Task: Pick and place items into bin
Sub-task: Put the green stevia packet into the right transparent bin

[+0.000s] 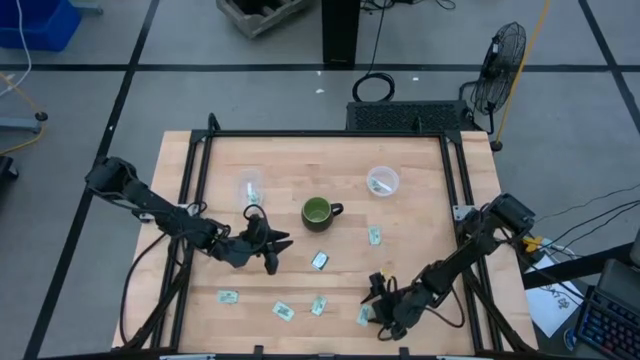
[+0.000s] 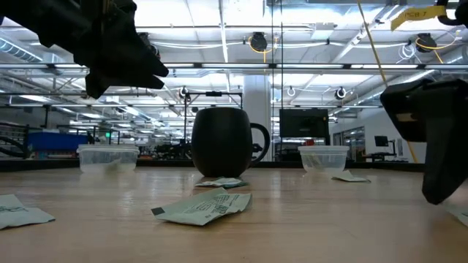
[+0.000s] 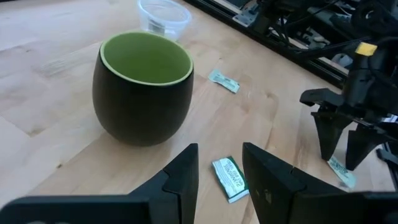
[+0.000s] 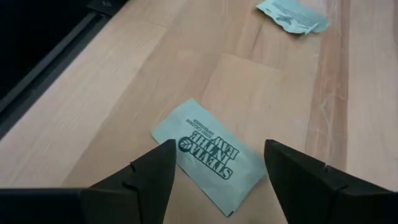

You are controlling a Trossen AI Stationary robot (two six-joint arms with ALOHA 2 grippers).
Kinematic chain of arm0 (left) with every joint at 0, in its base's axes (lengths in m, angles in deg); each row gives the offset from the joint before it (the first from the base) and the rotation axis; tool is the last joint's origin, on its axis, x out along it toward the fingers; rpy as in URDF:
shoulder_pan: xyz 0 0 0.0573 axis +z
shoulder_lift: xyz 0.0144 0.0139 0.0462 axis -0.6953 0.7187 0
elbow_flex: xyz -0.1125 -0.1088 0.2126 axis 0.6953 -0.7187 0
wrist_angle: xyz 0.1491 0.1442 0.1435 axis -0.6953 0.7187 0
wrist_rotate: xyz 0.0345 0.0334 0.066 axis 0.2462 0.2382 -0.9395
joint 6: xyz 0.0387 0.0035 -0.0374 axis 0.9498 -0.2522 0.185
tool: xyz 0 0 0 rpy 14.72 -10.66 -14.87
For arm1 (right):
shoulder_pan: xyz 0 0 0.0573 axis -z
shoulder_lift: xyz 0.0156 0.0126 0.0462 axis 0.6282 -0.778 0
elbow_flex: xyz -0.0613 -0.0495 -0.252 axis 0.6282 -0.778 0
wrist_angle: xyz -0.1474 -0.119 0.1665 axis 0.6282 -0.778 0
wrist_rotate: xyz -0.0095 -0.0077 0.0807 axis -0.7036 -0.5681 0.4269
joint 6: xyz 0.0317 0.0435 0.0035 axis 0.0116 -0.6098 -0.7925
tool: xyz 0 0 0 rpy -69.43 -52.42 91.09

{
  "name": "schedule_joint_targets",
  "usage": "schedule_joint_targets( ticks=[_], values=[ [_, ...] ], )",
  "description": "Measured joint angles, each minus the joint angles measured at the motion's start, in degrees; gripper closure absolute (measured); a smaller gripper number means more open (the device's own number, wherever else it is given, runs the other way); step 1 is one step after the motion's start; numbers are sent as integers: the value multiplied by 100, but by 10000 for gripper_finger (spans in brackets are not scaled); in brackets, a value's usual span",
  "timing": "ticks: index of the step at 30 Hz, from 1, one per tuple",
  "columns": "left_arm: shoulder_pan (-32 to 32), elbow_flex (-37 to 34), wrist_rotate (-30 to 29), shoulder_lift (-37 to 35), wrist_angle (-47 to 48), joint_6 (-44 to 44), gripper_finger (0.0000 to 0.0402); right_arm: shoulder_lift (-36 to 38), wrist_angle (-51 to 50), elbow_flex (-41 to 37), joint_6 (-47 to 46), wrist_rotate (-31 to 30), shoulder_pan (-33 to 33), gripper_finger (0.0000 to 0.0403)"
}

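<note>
Several small pale green and white packets lie flat on the wooden table. My left gripper is open beside the green mug, above a darker green packet that shows between its fingers. In the high view this gripper is left of that packet. My right gripper is open near the table's near edge, its fingers on either side of a pale green packet without touching it. The high view shows it beside that packet.
Two clear plastic bins stand toward the far side, the mug between them. Other packets lie along the near edge and right of the mug. A black frame borders the table.
</note>
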Motion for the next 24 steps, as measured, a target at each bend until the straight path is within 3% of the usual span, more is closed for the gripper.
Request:
schedule_joint_targets(
  ticks=[12, 24],
  values=[
    [0, 0, -2, -2, -33, 70, 272, 27, -406, 57, -381, 140, 61, 239],
    [0, 0, -2, -4, -31, 80, 272, 670, -679, 37, 11, -406, 302, 274]
  ],
)
